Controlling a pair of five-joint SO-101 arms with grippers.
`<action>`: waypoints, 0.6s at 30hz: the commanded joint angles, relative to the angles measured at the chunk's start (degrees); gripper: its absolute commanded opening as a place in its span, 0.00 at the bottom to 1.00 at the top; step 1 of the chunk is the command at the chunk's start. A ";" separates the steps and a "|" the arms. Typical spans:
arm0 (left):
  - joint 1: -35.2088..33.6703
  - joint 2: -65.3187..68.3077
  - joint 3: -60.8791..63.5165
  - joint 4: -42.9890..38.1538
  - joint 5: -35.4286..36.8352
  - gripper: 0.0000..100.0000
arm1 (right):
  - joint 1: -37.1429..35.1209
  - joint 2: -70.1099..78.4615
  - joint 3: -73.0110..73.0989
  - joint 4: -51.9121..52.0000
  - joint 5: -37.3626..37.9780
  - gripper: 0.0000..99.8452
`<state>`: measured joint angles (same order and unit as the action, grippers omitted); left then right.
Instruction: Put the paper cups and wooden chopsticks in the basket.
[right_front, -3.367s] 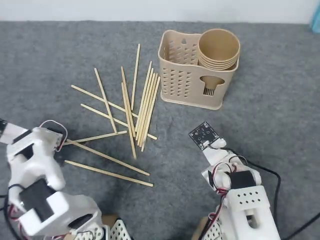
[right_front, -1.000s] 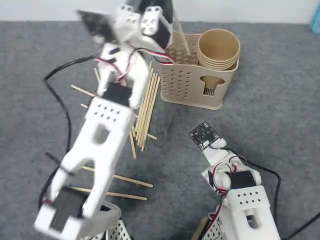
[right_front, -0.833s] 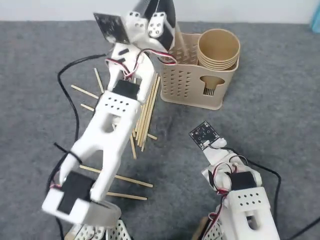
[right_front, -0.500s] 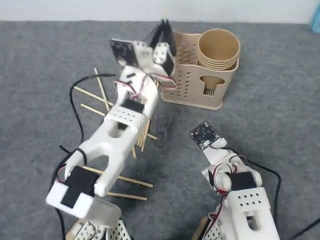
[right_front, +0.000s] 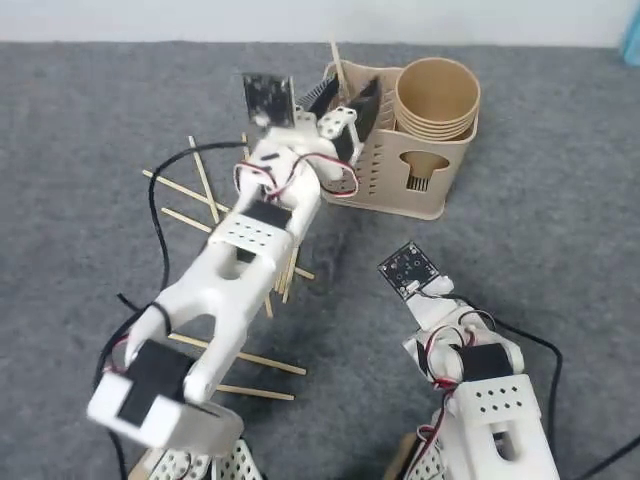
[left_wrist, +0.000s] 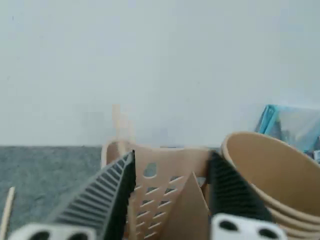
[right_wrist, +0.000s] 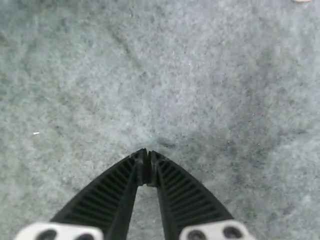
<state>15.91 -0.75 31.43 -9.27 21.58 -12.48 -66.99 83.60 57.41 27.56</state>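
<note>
- Grey carpet (right_front: 560, 200) covers the whole table, with the basket (right_front: 385, 175) standing at the far side of it.
- One chopstick (right_front: 338, 62) now stands in the basket's compartment beside the cups, its top poking up above the far rim.
- A second ago that stick was pinched in the left gripper (right_front: 345, 95) and held high over the basket. Since then the arm has come down and the jaws have spread wide, straddling the compartment and gripping nothing.
- A few seconds back this arm was folded at the near edge, well away from the basket, so the whole carry has only just finished.
- My reading is that this stick is delivered, and the arm is free to go back for another.
- Paper cups (right_front: 438, 95): one nested stack sits in the basket's other compartment. I make out about five rims, though they sit too tight together to be sure. I see no cup lying outside the basket.
- Loose chopsticks (right_front: 240, 355): five lie in plain sight on the carpet on the near-left side of the basket. More ends stick out from under the stretched arm, which covers the main pile, so I can't give a full count.
- Chopsticks in the basket: one that I can see.
- Right gripper (right_wrist: 144, 159): pressed closed on nothing, low over bare carpet on the near side of the basket, same as before.
- By my reckoning the cups are done, and most of the chopsticks are still to go.
</note>
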 joint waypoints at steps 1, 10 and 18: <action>-3.16 -11.16 -6.11 16.88 -0.18 0.29 | 0.31 -0.66 -0.44 -1.19 0.97 0.01; -19.43 -32.18 -5.58 38.42 -0.18 0.29 | 0.31 -0.75 0.00 -1.19 0.97 0.01; -43.52 -48.00 8.92 53.54 -0.18 0.29 | -0.31 -1.10 1.85 -2.33 0.70 0.01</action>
<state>-15.38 -40.22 34.68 41.36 21.58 -12.48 -67.08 85.89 56.26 27.56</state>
